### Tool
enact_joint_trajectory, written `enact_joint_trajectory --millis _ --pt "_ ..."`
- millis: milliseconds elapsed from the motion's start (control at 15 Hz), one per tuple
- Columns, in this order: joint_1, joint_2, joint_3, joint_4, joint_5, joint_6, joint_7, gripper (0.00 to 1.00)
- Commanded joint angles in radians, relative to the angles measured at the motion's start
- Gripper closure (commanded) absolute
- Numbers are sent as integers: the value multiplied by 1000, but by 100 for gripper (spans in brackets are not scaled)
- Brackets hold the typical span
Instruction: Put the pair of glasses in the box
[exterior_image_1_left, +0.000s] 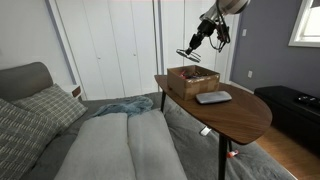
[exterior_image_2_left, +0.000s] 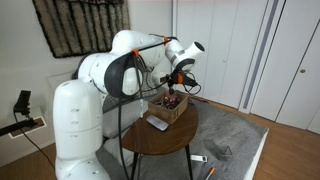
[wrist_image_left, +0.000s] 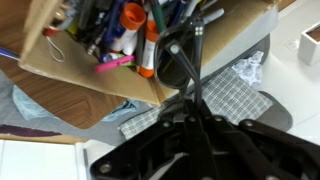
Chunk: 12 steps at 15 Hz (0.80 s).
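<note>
While the gripper (exterior_image_1_left: 194, 47) clasps the pair of glasses (exterior_image_1_left: 186, 53) near the box (exterior_image_1_left: 192, 82), they appear light and brittle (frame-hold advised).

A low, rectangular brown cardboard box (exterior_image_1_left: 180, 87), crammed with pens (wrist_image_left: 130, 30), sat at the wooden desk's (exterior_image_1_left: 240, 115) far end. A dark-framed pair of glasses (exterior_image_1_left: 188, 54) hung tilted above it.

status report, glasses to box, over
tool shut on glasses, in the air over box edge. glasses not in yet. box crowded with pens; grey slab beside it, clear of path.
</note>
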Motion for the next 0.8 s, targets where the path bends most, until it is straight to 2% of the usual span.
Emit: enact_joint_trajectory --millis 0,267,333,400,467,667,733 --pt "15 55 14 13 132 13 -85 99" --pt "9 32 -12 -80 133 33 -105 99" --pt "6 31 -22 -89 113 3 -87 99" --pt "4 24 -31 -104 102 -3 -82 70" --pt "0 21 -36 -116 105 -4 -86 69" --pt "-14 -38 -55 -161 112 -11 -118 49" --pt "-21 -89 -64 -202 124 21 -144 42"
